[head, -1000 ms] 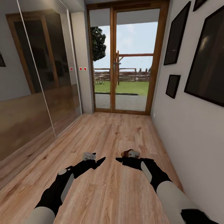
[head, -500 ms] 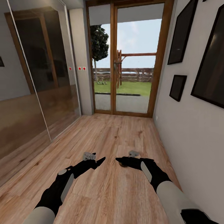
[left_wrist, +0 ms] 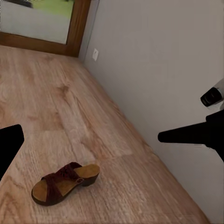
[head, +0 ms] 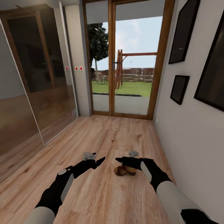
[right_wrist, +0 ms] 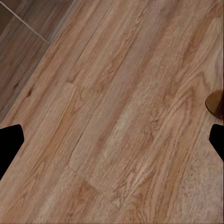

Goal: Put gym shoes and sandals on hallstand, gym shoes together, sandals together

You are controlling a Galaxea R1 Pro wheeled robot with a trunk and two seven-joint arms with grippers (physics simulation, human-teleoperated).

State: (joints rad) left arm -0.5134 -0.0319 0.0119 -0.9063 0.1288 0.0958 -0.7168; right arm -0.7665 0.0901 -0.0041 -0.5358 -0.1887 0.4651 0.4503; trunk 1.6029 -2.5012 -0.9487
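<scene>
A: Starting at our left, what do we see?

B: A mirrored wardrobe (head: 34, 84) along the left wall, cut off by the edge. Ahead, a glass door (head: 127, 59) closes the corridor.

A: And our left gripper (head: 100, 161)?

B: It hangs low over the floor (head: 102, 137), holding nothing. From the head it is 1 dark wedge, so we cannot tell how its fingers stand. In its wrist view, 1 fingertip (left_wrist: 9, 144) sits at 1 edge, far from the right arm's dark tip opposite, which is no proof either.

A: The shoes?

B: We see 1 sandal (head: 124, 170) on the floor, just under the right gripper (head: 119, 160), partly hidden by that arm. The left wrist view shows the sandal (left_wrist: 65, 183) whole, lying flat near the right wall (left_wrist: 158, 65), apart from it.

A: Right gripper's fingers?

B: Spread wide: 2 black tips (right_wrist: 10, 144) sit at opposite edges of its wrist view with bare planks between. Only a brown sliver (right_wrist: 216, 104) of sandal shows there.

A: Further right?

B: Dark frames (head: 179, 89) on the wall, contents unreadable.
</scene>
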